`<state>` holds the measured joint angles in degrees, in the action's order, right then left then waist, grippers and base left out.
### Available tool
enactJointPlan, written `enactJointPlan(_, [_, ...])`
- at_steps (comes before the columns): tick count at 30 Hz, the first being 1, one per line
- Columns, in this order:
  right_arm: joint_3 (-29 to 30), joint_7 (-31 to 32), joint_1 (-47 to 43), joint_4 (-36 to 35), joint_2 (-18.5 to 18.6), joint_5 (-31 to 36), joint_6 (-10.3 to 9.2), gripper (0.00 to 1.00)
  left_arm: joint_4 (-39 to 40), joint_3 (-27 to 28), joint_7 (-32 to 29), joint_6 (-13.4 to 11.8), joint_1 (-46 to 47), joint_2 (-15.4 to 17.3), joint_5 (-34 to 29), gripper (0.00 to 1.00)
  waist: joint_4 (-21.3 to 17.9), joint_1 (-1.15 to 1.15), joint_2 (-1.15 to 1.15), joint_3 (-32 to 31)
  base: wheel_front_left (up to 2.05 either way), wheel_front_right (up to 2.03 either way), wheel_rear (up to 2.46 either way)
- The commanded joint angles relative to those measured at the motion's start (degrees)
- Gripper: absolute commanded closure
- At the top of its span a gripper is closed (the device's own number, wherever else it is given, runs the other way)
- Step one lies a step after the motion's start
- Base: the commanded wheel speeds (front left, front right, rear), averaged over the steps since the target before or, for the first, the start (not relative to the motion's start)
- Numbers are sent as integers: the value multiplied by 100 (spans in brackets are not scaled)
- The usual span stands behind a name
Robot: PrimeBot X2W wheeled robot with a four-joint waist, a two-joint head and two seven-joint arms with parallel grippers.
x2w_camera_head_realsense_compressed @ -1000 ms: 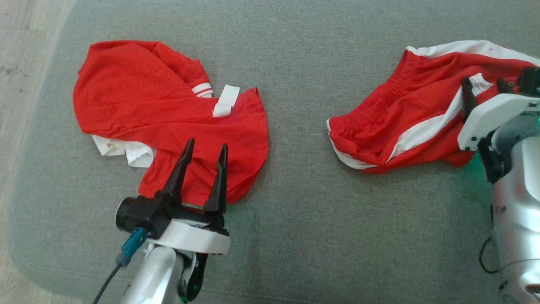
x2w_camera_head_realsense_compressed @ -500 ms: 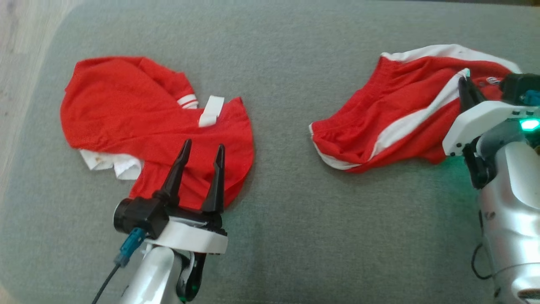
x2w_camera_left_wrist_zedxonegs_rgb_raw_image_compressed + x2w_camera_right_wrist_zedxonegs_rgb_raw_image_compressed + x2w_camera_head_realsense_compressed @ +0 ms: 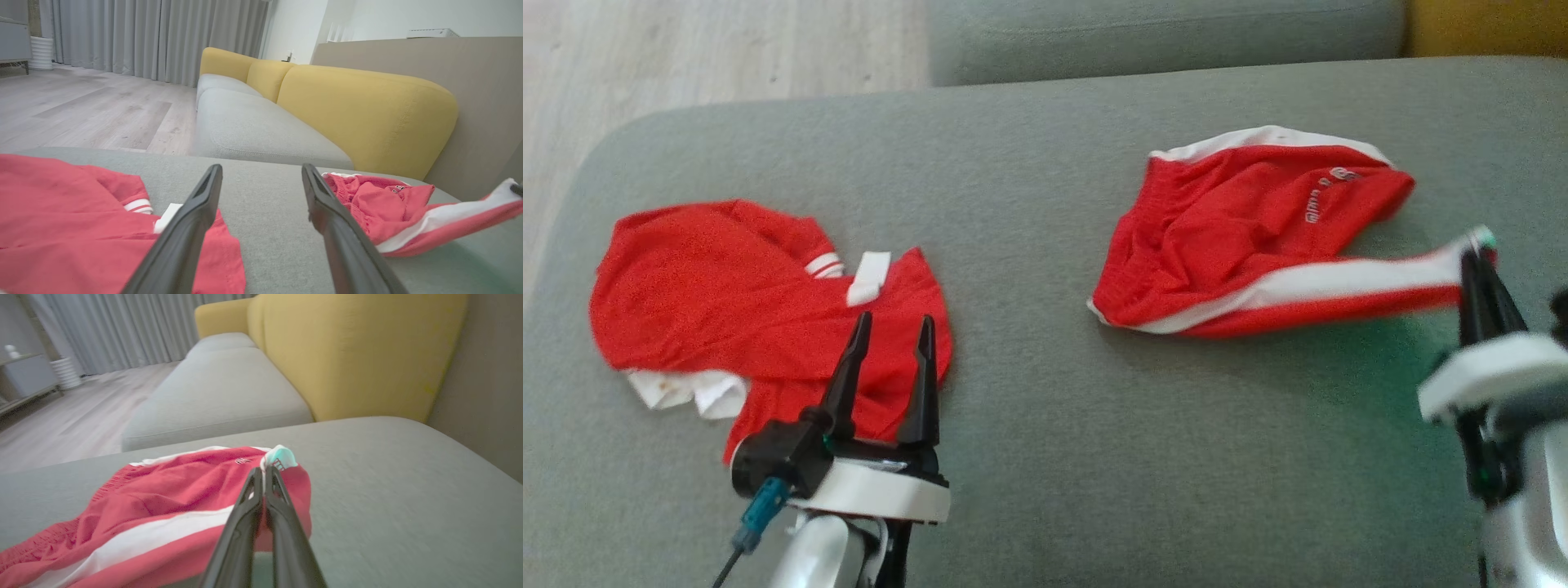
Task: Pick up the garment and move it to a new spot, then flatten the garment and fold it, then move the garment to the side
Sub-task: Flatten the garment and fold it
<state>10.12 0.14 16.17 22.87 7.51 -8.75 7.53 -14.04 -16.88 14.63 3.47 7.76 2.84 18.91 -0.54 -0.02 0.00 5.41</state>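
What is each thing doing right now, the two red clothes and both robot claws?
left claw, open, holding nothing.
right claw, shut on a corner of the red shorts.
red shorts, crumpled on the grey cushion, with the striped corner pinched and stretched out to the side.
red shirt, lying rumpled on the cushion, not gripped.

I see shirt (image 3: 727, 318) on the cushion's (image 3: 1029, 457) left half, near its left edge. Shorts (image 3: 1241, 229) on the right half, further back, well apart from it. Second cushion (image 3: 1160, 33) lies behind the far edge.
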Motion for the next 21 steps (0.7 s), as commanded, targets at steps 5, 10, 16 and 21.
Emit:
enactJointPlan(5, [291, 327, -958, -1198, -305, 85, -4, 100, 247, 55, 37, -72, 101, 4, 35, 0, -263, 2, 0, -119, 0, 0, 0])
enactJointPlan(10, [478, 482, -1442, -1550, -432, 246, -4, 2, 223, 52, 37, -54, 102, 4, -1, 0, -314, 2, 0, -88, 0, 0, 0])
enactJointPlan(16, [302, 157, -1509, -1731, -460, 196, -4, 0, 171, 69, 37, -3, 131, 4, -115, 0, -337, 2, 0, -70, 0, 0, 0])
enactJointPlan(21, [-307, -394, -1348, -1846, -462, 81, -4, 0, 128, 63, 37, 50, 142, 4, -190, 0, -281, 2, 0, -82, 0, 0, 0])
